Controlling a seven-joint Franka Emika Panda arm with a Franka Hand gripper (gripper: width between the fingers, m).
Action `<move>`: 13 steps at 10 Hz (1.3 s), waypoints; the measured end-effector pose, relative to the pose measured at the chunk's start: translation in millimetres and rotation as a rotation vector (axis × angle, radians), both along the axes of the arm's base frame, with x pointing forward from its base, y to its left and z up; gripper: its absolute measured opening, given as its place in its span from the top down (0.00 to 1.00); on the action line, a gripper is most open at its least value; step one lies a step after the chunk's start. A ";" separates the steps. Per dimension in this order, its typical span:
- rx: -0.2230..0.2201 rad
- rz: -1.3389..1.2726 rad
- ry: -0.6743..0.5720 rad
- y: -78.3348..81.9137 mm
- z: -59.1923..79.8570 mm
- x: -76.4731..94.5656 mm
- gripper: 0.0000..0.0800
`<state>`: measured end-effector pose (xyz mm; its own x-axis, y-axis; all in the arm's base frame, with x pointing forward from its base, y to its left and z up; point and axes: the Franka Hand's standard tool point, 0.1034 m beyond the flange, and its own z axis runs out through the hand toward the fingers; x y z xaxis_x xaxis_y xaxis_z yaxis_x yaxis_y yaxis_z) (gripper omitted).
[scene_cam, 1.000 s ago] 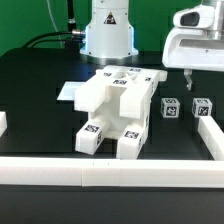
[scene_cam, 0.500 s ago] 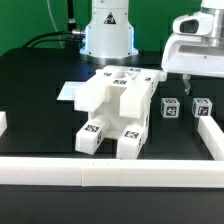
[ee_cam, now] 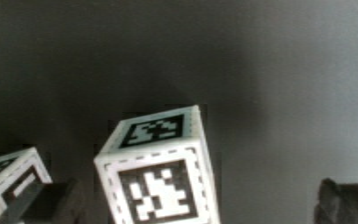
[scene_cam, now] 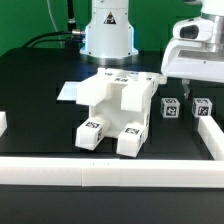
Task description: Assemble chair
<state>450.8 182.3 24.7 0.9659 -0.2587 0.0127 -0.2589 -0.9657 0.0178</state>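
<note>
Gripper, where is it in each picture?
Exterior view: the gripper hangs open at the exterior view's right, over the small posts.
Wrist view: only its dark fingertips show, on either side of one of the small posts.
Shared landmark: the small posts with their black-and-white tags.

Chair (scene_cam: pixel 105 95): white plastic, with black-and-white square tags on its faces.
Post nearer the chair (scene_cam: pixel 170 108) and outer post (scene_cam: pixel 202 109): white, same blocky tags.
Table (scene_cam: pixel 40 75): matte black.
Border rail (scene_cam: pixel 110 172): plain white.
</note>
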 end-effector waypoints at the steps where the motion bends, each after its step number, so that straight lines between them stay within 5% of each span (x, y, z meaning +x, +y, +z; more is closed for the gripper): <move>1: 0.000 0.002 0.000 0.1 0.1 0.8 0.19; 10: -0.013 0.006 -0.003 -5.3 -16.7 -3.1 0.19; 12: -0.015 0.006 0.000 -6.0 -18.5 -4.1 0.47; 13: -0.015 0.006 0.000 -6.1 -18.4 -4.1 0.47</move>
